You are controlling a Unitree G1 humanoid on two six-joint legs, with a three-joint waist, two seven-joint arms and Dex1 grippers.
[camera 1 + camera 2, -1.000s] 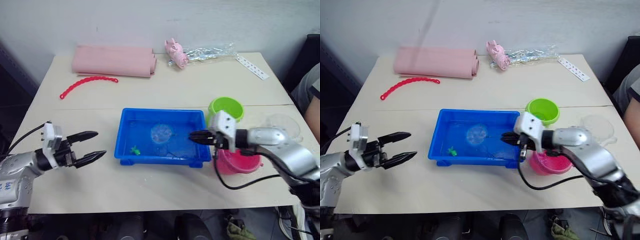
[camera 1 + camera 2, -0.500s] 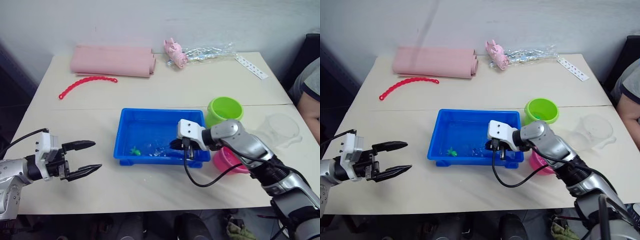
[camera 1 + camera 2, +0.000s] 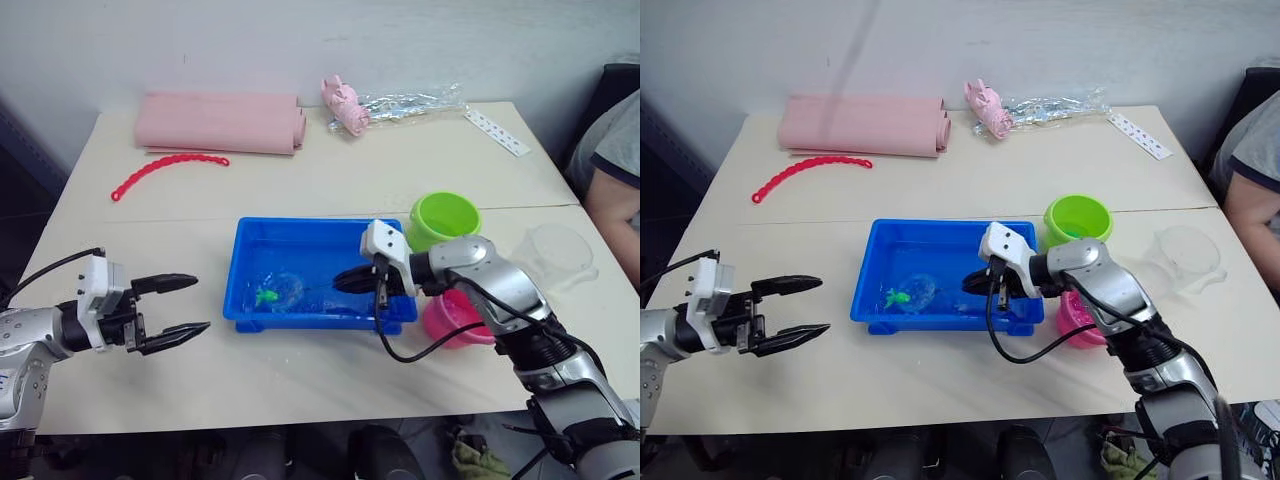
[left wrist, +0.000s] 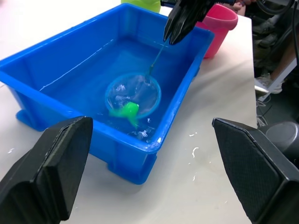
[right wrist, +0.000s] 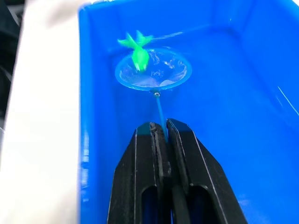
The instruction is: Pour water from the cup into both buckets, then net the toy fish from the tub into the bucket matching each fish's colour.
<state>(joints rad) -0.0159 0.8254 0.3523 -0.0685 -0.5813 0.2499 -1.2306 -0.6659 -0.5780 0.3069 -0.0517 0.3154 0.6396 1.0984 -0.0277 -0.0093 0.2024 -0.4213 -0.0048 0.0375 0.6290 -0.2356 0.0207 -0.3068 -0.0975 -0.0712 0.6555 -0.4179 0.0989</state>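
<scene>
The blue tub (image 3: 310,221) holds water at the table's middle. My right gripper (image 3: 345,282) hangs over the tub's right part, shut on the net's thin stick. The net's blue hoop (image 5: 153,70) lies low in the water. A green toy fish (image 5: 139,56) sits across the hoop's far rim, at the tub's front left (image 3: 265,295). The lime green bucket (image 3: 443,218) stands right of the tub, with the pink bucket (image 3: 450,318) in front of it, behind my right arm. The clear cup (image 3: 555,255) stands further right. My left gripper (image 3: 200,303) is open, left of the tub.
At the table's back lie a rolled pink cloth (image 3: 218,122), a red beaded chain (image 3: 160,170), a pink pig toy (image 3: 340,100), clear wrapping (image 3: 405,102) and a white strip (image 3: 495,132). A person (image 3: 610,170) sits at the right edge.
My right gripper has lowered the net into the water and swept its hoop from the tub's middle to the green fish at the front left. The left gripper stays open, hardly moved.
</scene>
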